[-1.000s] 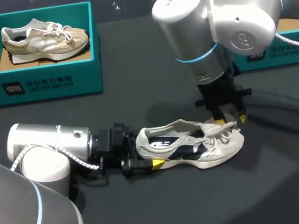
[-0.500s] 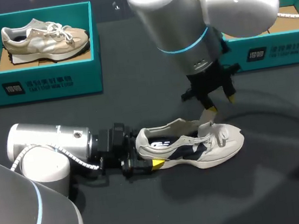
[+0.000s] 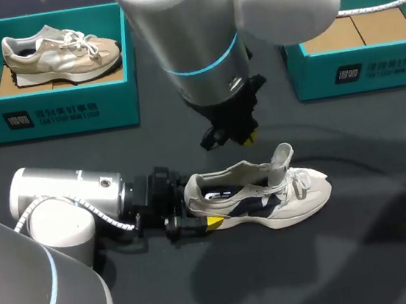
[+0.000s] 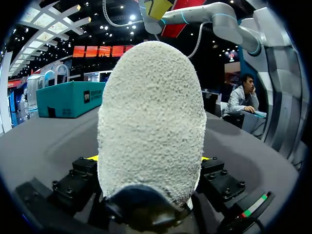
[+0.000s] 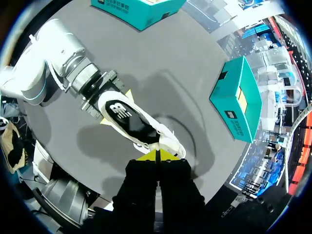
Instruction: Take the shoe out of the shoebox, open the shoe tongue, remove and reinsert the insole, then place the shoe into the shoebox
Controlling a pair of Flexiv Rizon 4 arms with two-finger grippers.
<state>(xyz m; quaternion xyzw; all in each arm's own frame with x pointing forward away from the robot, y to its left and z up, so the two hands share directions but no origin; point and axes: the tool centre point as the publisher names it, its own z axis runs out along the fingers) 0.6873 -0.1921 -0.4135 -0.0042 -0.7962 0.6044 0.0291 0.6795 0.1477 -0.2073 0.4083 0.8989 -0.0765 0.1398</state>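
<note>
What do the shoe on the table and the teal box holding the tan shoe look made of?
Shoe: soft matte textile, off-white with dark panels; its heel looks rough and pebbly in the left wrist view, perhaps suede or fleece. Teal box: probably cardboard, matte walls, plain brown board showing inside.

My shoe [image 3: 268,202] stands on its sole a little toward 6 o'clock from the table's middle. Its toe points to 3 o'clock and its heel to 9 o'clock, clamped in my left gripper [image 3: 195,212]. It is off-white with navy panels, the tongue [image 3: 284,157] lifted upright. The teal, open-topped shoebox [image 3: 360,73] sits at 2 o'clock, its brown cardboard floor showing.
</note>
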